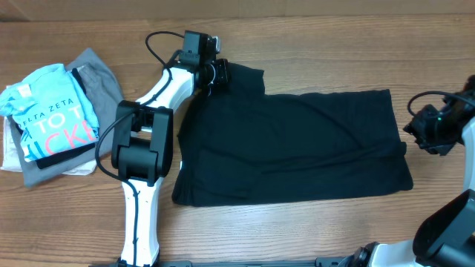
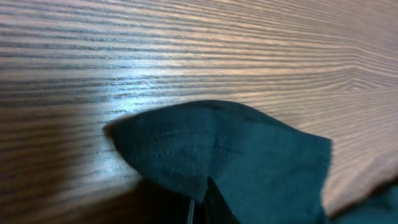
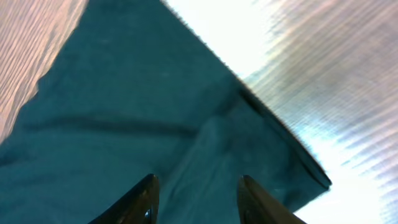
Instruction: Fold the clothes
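Note:
The black T-shirt [image 1: 297,144] lies spread flat on the wooden table [image 1: 312,44], with one sleeve sticking out at its far left corner. My left gripper [image 1: 217,74] is at that sleeve and shut on it. In the left wrist view the sleeve [image 2: 217,149] fans out from the jaws [image 2: 198,211] over the wood. My right gripper [image 1: 424,130] is open and empty at the shirt's right edge. In the right wrist view its fingers [image 3: 198,193] hover over the shirt [image 3: 124,93] near a corner. The neck label is hidden.
A pile of other clothes lies at the left: a light blue shirt with lettering [image 1: 52,111] on top of a grey garment [image 1: 100,74] and some white cloth [image 1: 11,152]. The left arm's forearm passes the shirt's left edge.

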`<state>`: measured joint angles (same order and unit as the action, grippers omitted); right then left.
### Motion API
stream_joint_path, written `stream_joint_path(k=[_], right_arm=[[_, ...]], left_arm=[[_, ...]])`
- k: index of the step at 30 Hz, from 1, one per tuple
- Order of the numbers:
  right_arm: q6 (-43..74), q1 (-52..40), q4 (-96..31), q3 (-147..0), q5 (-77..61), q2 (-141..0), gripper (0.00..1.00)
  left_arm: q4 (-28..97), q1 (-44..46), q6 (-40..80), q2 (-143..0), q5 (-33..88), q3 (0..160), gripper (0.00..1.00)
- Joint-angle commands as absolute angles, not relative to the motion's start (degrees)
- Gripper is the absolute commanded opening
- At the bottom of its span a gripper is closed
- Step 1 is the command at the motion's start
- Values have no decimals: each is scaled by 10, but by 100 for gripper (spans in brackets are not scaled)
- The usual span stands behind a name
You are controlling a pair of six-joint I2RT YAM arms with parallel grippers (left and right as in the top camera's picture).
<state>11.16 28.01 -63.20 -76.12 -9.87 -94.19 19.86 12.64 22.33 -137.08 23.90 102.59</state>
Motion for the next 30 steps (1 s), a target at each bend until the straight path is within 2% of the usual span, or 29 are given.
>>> stream_joint_path(k=[1,8,18,24,30], right_arm=[[72,241,-612,-774,-112,-960,48],[77,203,-575,-896,-114,-1083,63],[95,202,-450,-933,-71,-1214,64],[121,202,-396,-933,-59,-1235,64],[120,201,-375,-933,-58,-1235,59]], left_arm=[[227,117,222,-1374,286,1068,4],[286,116,202,-1337,295,1087,4],[324,116,201,-1322,294,1087,4],[332,116,201,-1322,294,1087,4],[332,116,201,-1322,294,1087,4]])
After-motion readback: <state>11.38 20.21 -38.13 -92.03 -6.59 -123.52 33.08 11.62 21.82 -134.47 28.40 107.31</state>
